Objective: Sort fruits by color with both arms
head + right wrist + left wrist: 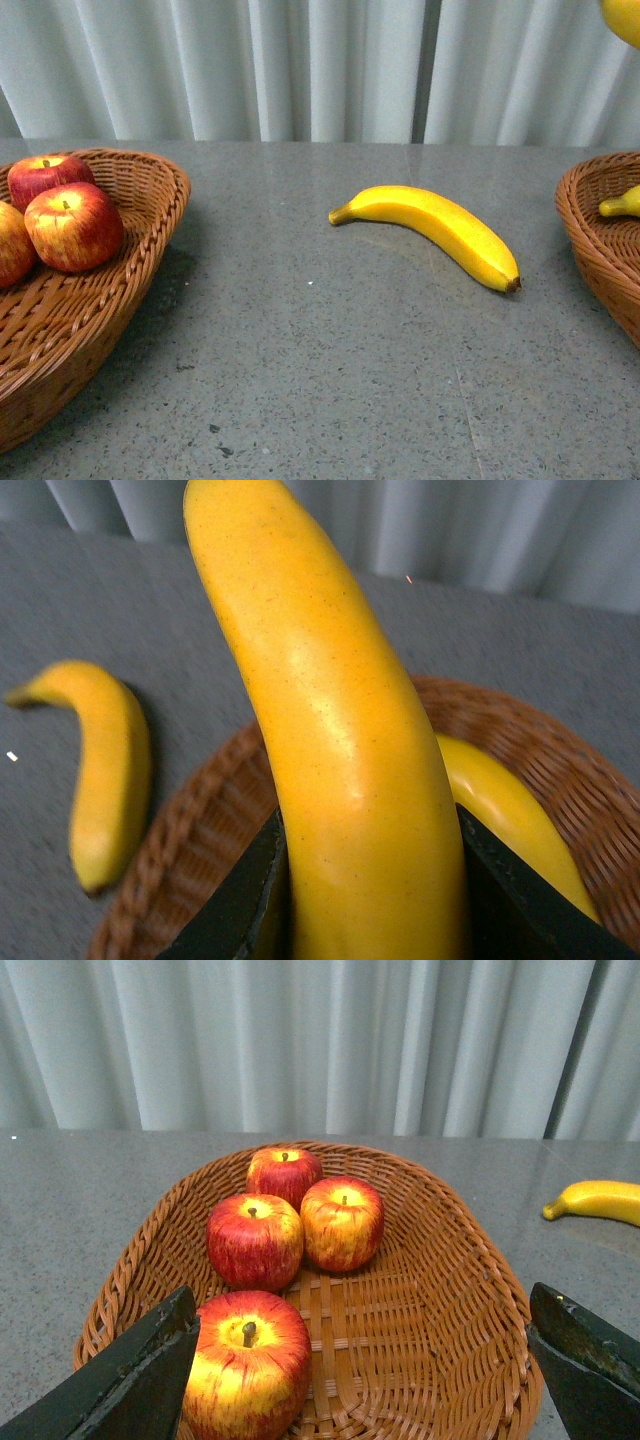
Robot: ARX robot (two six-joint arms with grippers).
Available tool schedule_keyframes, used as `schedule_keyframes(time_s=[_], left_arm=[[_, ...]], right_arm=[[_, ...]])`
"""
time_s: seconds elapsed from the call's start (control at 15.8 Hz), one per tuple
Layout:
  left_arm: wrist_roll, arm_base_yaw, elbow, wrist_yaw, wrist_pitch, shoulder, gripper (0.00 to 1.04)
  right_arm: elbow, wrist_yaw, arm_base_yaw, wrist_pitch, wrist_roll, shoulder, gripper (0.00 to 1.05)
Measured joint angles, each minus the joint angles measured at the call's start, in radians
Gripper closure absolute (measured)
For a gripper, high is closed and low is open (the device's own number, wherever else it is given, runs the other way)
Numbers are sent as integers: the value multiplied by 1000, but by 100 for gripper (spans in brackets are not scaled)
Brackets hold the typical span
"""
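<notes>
My right gripper (pixel 365 900) is shut on a yellow banana (pixel 330 730) and holds it above the right wicker basket (pixel 190 840), where another banana (pixel 510 810) lies. The held banana's tip shows at the front view's top right corner (pixel 625 18). A third banana (pixel 440 228) lies on the grey table between the baskets; it also shows in the right wrist view (pixel 100 760) and the left wrist view (pixel 600 1200). My left gripper (pixel 365 1360) is open and empty above the left basket (pixel 460 1290), which holds several red apples (pixel 255 1240). Neither arm shows in the front view.
The left basket (pixel 130 250) sits at the table's left edge and the right basket (pixel 600 250) at its right edge. A grey-white curtain (pixel 320 70) hangs behind the table. The grey tabletop (pixel 330 380) stretches between the baskets.
</notes>
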State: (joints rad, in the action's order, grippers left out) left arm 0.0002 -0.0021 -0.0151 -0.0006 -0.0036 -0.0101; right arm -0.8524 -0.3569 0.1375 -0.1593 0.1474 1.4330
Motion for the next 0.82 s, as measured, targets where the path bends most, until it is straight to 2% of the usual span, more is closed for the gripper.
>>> schedule_keyframes(time_s=[0.06, 0.19, 0.32, 0.44, 0.51, 0.63, 0.82], left_arm=[[0, 0, 0, 0, 0, 0, 7], [0, 0, 0, 0, 0, 0, 7], [0, 0, 0, 0, 0, 0, 7], [0, 0, 0, 0, 0, 0, 7], [0, 0, 0, 0, 0, 0, 7], [0, 0, 0, 0, 0, 0, 7], [0, 0, 0, 0, 0, 0, 7]], right_arm=[[33, -33, 76, 39, 70, -3, 66], [65, -89, 162, 134, 156, -6, 65], [73, -141, 170, 188, 211, -53, 43], [55, -157, 135, 188, 215, -95, 17], [39, -149, 108, 183, 203, -95, 6], [22, -98, -10, 67, 123, -91, 7], [-73, 32, -280, -61, -9, 60, 6]])
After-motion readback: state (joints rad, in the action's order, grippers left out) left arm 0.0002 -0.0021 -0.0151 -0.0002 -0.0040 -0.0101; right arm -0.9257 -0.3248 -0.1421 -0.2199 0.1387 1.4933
